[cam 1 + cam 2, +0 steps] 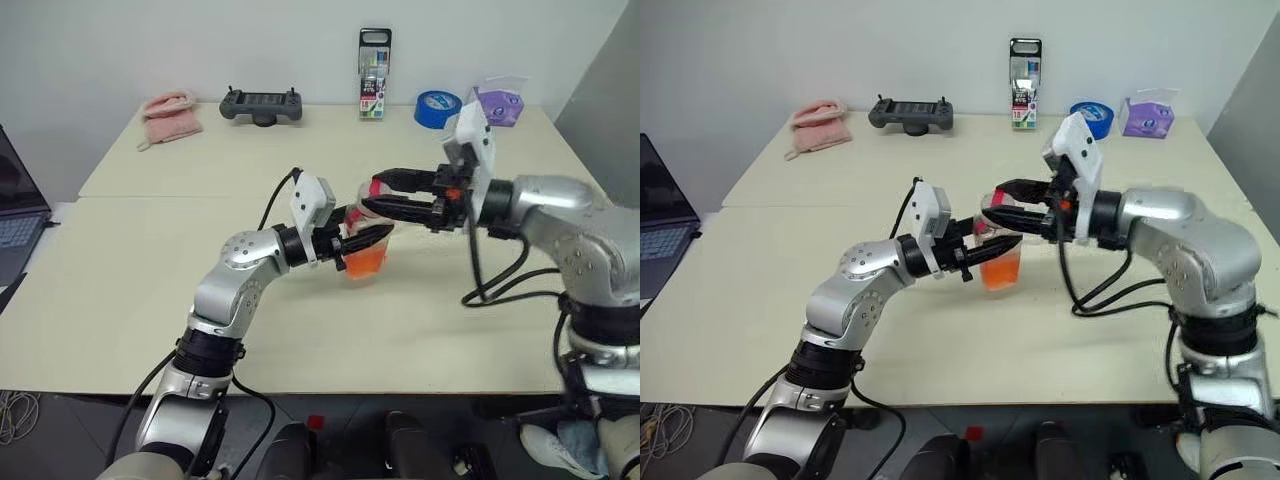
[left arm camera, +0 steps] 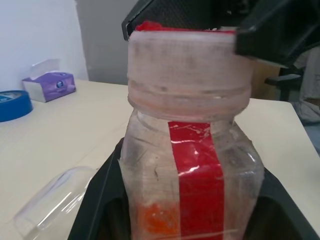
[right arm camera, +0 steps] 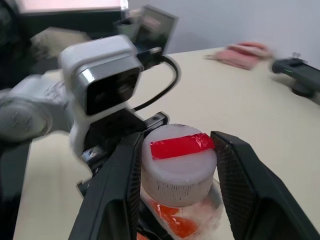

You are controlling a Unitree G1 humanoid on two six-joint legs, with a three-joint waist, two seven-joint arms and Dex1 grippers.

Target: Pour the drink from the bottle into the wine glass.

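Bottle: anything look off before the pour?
Nothing spilled or damaged. The bottle stands upright in the left gripper; its cap, with a red tape strip across it, is still on, gripped by the right gripper.

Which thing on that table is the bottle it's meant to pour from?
Look to the middle of the big beige table, where the two arms meet. The bottle stands upright there, clamped in the left gripper. It is small, clear plastic, with orange-red drink at the bottom, a red strip and a pinkish-white cap.
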